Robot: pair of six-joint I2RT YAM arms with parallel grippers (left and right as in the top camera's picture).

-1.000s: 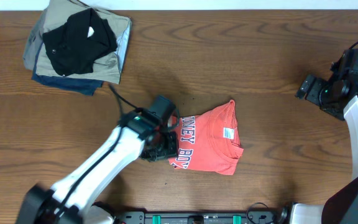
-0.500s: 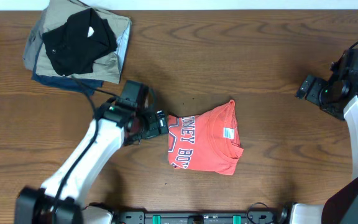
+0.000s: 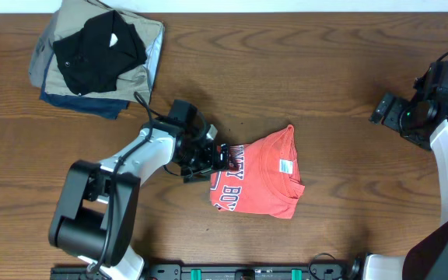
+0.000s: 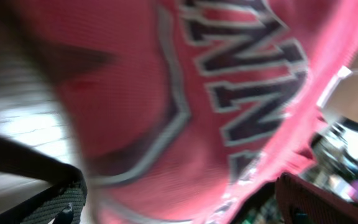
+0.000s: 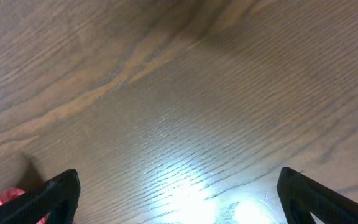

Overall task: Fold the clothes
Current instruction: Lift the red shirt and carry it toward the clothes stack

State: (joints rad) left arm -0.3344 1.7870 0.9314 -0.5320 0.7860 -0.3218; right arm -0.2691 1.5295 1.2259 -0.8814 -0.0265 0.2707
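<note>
- Brown wood-grain tabletop (image 3: 325, 93), matte with a soft sheen under the lamps, carries everything in view.
- Just below its middle lies the T-shirt (image 3: 259, 183): coral-red soft knit, already gathered into a compact, roughly square packet with slanted, uneven edges. The navy-and-white block lettering (image 4: 241, 81) runs along its left side and the white neck tag (image 3: 285, 166) faces up.
- At that lettered left edge sits the left gripper (image 3: 215, 158). In its wrist view the two dark fingers stand wide apart at the frame's corners, with red cloth filling the space ahead, so the claw is spread and pinches nothing.
- Judged from this, the folding is well along, and the step in hand looks like approaching the left edge for a further fold or a tidy-up. The next move would call for closing on every layer at once, since limp knit slides and a thin grab would peel off only the top ply.
- Well apart at the right edge, the right gripper (image 3: 379, 110) hovers over bare wood, its claw wide open and empty.
- A stack of folded garments (image 3: 134, 85) rests at the far-left corner.
</note>
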